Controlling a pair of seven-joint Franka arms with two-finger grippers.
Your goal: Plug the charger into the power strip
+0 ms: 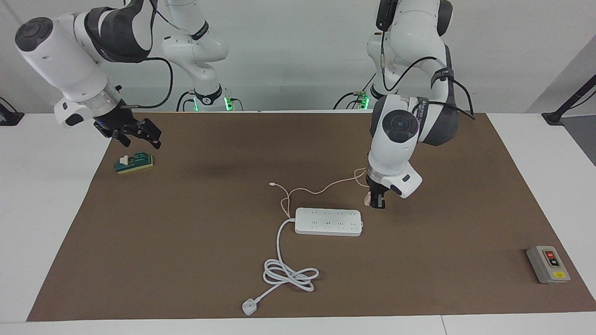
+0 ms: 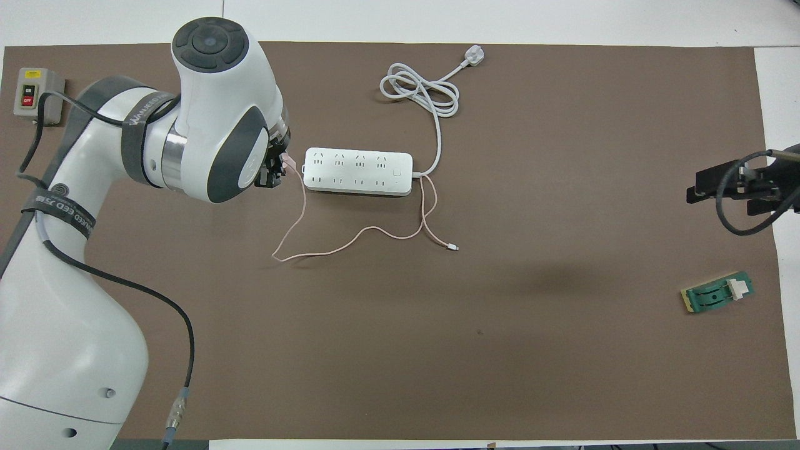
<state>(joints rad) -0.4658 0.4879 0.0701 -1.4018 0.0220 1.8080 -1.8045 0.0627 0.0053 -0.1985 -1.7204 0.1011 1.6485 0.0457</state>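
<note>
1. Here the left hand (image 1: 376, 203) grips the charger (image 1: 368, 199), apparently just above the mat (image 1: 186, 232), beside the power strip (image 1: 328, 221) at the end toward the left arm.
2. The pink cable (image 2: 350, 240) trails in loops on the mat, nearer the robots than the strip.
3. The right hand (image 1: 148, 136) waits with fingers spread, near the green block (image 1: 134, 163).
4. A grey switch box (image 1: 548, 264) sits on the tabletop, well apart.

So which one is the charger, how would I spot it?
Find the long white power strip mid-mat. At its end toward the left arm, the left gripper holds the charger: a small pale-pink cube trailing a thin pink cable, unlike the strip's thick white cord.
</note>
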